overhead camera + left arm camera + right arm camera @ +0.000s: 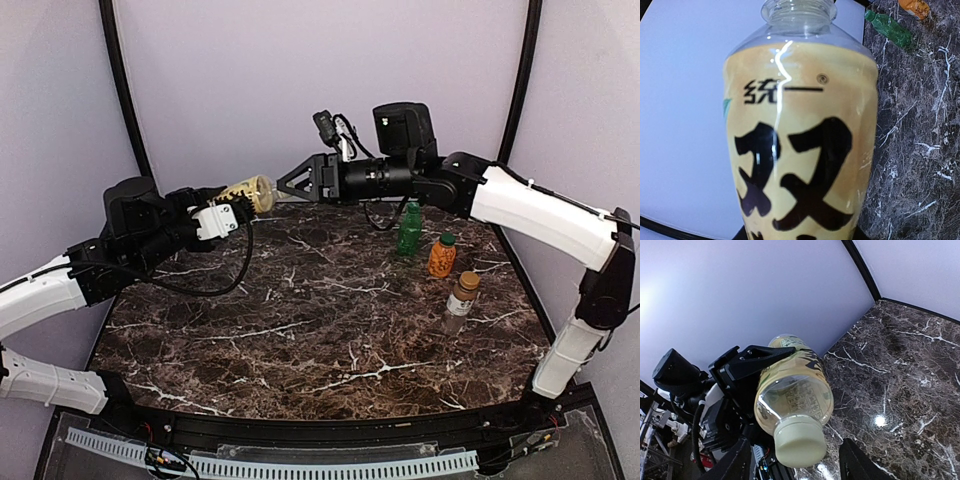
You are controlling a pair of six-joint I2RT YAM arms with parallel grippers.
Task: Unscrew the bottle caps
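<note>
Bottle [795, 390] of yellow drink lying sideways, my left gripper [242, 197] clamping its body, my right gripper [796, 450] hovering spread around its cap [799, 440], fingers not touching.

White-shelled, black-jointed left arm [35, 300] and right arm [540, 215] carry a black left end effector [243, 200] and right end effector [282, 186], with a looping black cable [243, 262].
</note>
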